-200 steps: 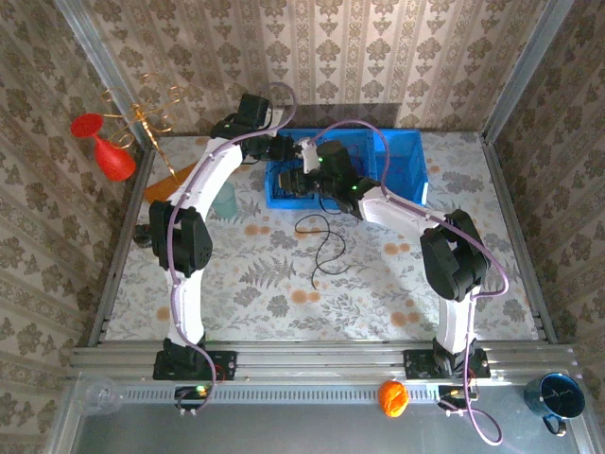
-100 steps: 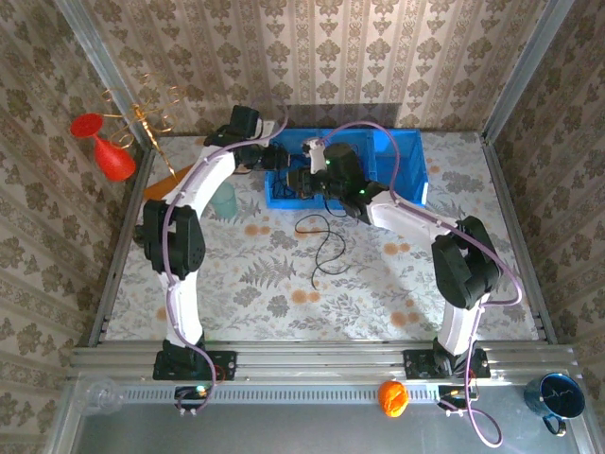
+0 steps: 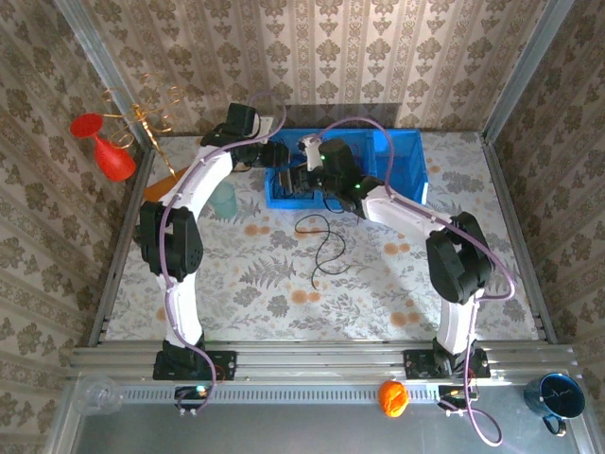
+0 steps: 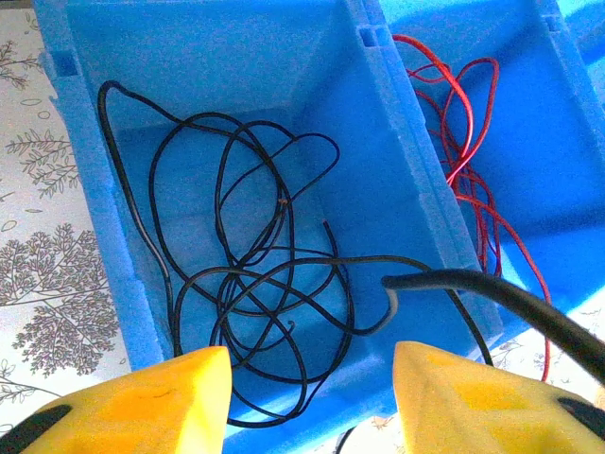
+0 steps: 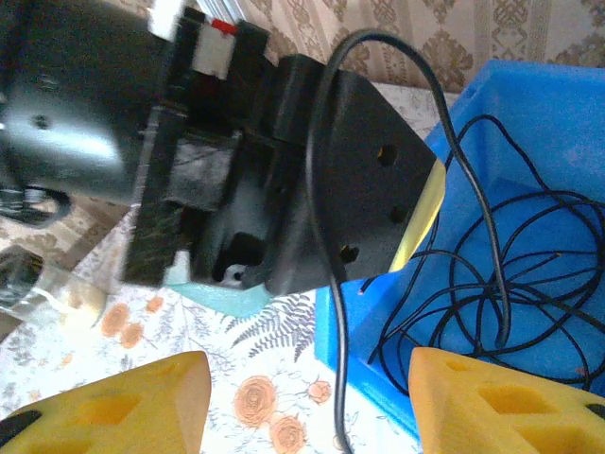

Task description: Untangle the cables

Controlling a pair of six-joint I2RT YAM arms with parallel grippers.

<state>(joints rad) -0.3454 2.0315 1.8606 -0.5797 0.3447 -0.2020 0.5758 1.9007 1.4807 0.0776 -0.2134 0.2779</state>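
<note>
A leaf-and-flower patterned surface [image 3: 236,284] lies under everything, and we place the rest by the blue bin [image 3: 406,161] standing on it. On the near side of the bin a single black cable [image 3: 337,251] curls loosely on the surface, apart from the bin's wall. At the bin's near-left corner the right end effector [image 5: 307,369] hovers with its yellow fingers [image 5: 113,402] spread. A black strand [image 5: 333,359] hangs down between them touching neither, so we read it as released. Just left of the bin the left end effector [image 4: 310,364] looks down into it, its jaws also parted with nothing clamped between them. The bin's left compartment holds the black tangle [image 4: 255,284], several overlapping loops. Across the divider, in the next compartment to the right, lie the red cables [image 4: 463,161], bunched along that divider. Behind the bin, patterned wallpaper [image 3: 378,57] closes the scene.

We judge these wires light, limp and thin. A lifted one will probably sag and drag its neighbours along, and the smooth jacket may slide through the pads unless pinched squarely. The best hold looks like a free end or an outer loop standing clear of the heap, such as the arc along the bin's left wall. In the dense crossing at the middle, one pinch would likely catch several strands
</note>
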